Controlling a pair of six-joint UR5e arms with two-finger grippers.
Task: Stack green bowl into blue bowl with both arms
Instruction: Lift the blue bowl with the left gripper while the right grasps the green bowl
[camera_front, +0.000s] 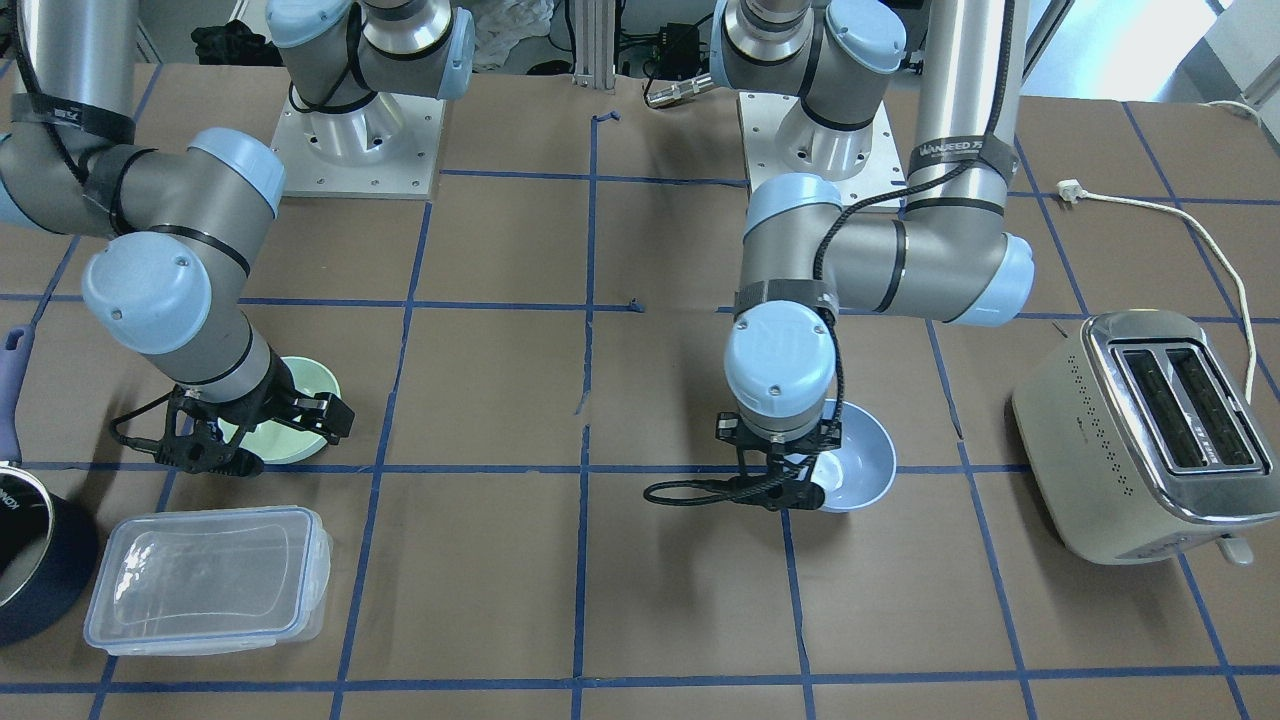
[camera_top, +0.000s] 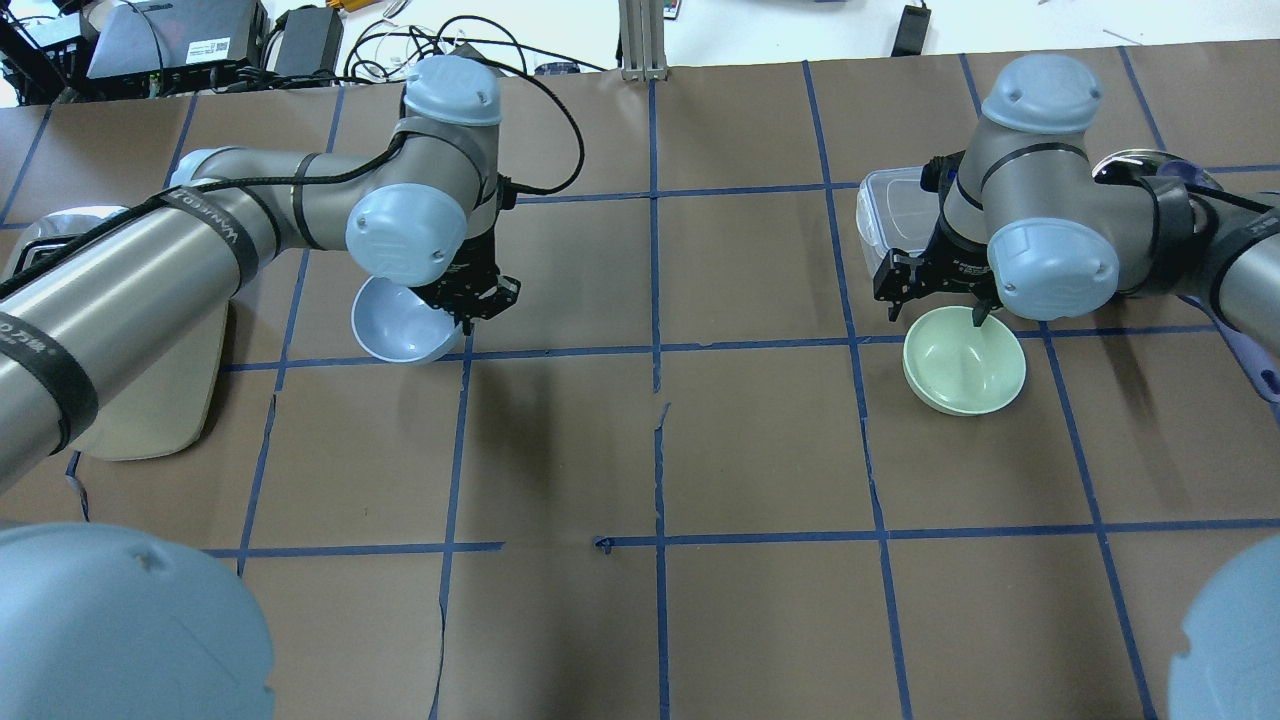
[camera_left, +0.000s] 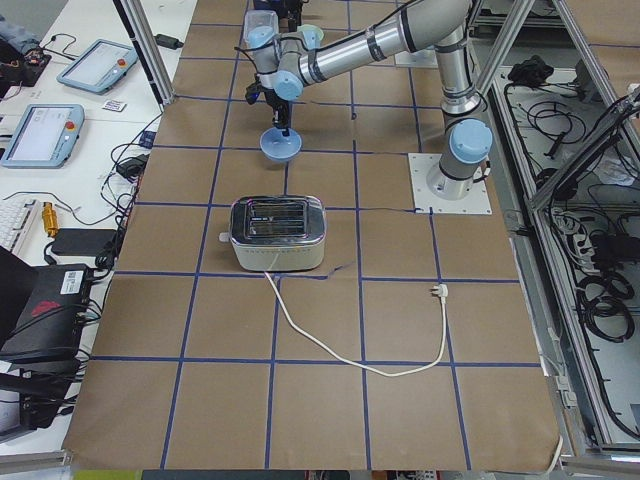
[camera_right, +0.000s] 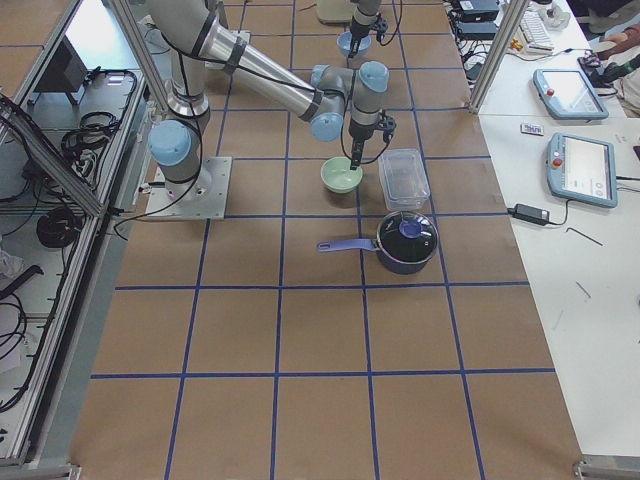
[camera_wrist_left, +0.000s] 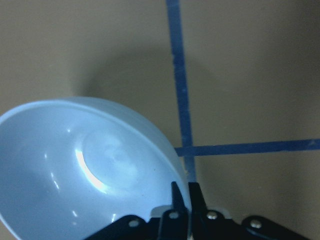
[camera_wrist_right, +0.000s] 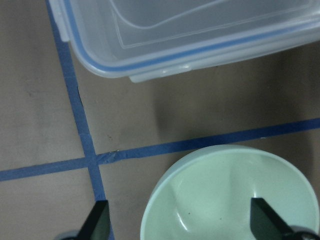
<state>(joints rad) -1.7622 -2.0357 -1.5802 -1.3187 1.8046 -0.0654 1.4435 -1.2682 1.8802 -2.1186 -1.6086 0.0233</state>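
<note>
The stacking was at an early stage, and the 2 bowls were well apart. The blue bowl (camera_top: 400, 322) was on the robot's left side. The left pincer (camera_top: 462, 318) was closed narrowly on its rim, with 1 finger inside the wall and 1 outside, as the left wrist view showed. That bowl was tipped, its opening leaning away from the pincer. Its base was off the tabletop.

The green bowl (camera_top: 965, 360) rested upright on the robot's right side, just beside the clear container (camera_wrist_right: 190, 30). The right pincer (camera_top: 937, 313) hung over the bowl's rim with its jaws spread wide. 1 finger was over the bowl's inside and the other outside the wall, and nothing was gripped.

By my judgement, 1 grasp was made and the other only lined up. The right pincer had yet to close on the green rim. Lifting that bowl, carrying it across to the blue bowl and lowering it inside all remained.
</note>
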